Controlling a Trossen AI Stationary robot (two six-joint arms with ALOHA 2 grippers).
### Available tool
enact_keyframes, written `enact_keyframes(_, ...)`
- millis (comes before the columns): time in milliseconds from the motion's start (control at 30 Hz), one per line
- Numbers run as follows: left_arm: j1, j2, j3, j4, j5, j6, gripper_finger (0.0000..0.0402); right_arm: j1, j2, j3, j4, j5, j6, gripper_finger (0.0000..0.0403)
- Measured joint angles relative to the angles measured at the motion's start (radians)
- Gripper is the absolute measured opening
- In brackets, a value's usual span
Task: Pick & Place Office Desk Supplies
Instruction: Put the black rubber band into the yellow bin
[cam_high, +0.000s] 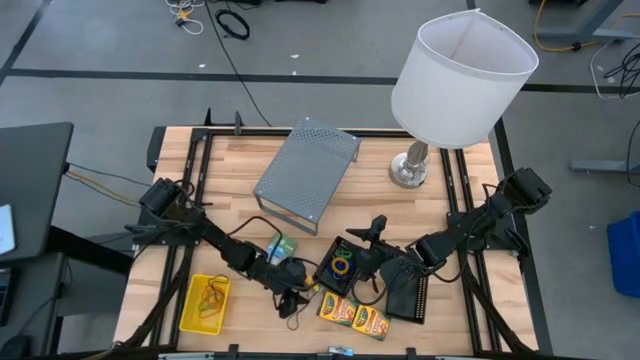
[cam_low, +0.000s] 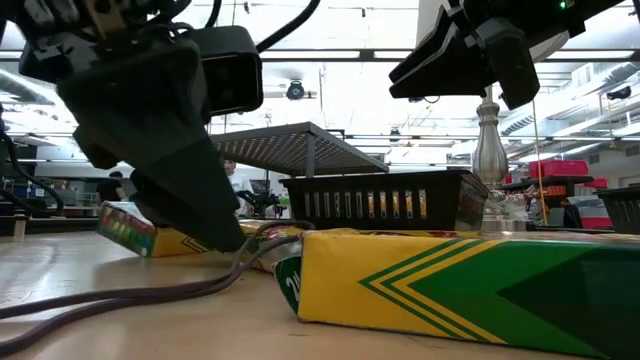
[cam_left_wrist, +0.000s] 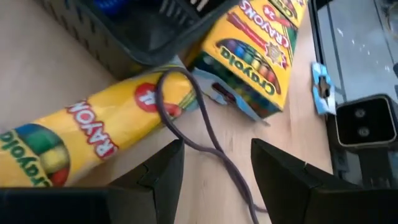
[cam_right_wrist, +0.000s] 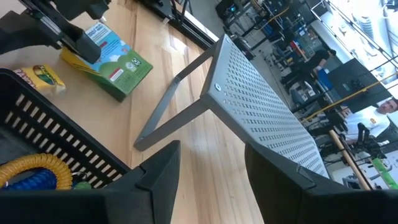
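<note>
Left gripper (cam_left_wrist: 214, 168), jaws apart and empty, straddles a purple rubber-band loop (cam_left_wrist: 186, 121) beside 2 crayon boxes (cam_high: 354, 315) at lower centre. Right gripper (cam_right_wrist: 208, 168), open and empty, hovers over the mesh tray (cam_high: 338, 266). Bare wood lies near the front edge.

Through the left wrist camera I can read the brand word "Crayola" on the upright crayon box (cam_left_wrist: 258, 53), printed on the yellow face, and above it the word "CRAYONS" in red letters near that box's upper edge. Just beside that box, the second crayon box lying flat (cam_left_wrist: 81, 134) shows the red letters "RAYON", the start and end of the word cut off, and a red disc with a white "4". Through the right wrist camera I see small print on the green-white packet (cam_right_wrist: 109, 59), close beside the crayon box lying flat, too small to read.
</note>
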Motion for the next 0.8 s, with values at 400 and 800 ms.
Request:
enact_keyframes(400,-0.08,0.025,0.094,-0.181,-0.211,0.041,0.0193,0.0,0.0,0.0,0.0,0.0,-0.018,0.0188)
enact_keyframes(800,-0.058,0.134,0.219,-0.208,-0.213,0.092,0.0191,0.0,0.0,0.0,0.003,0.026,-0.019,0.0188)
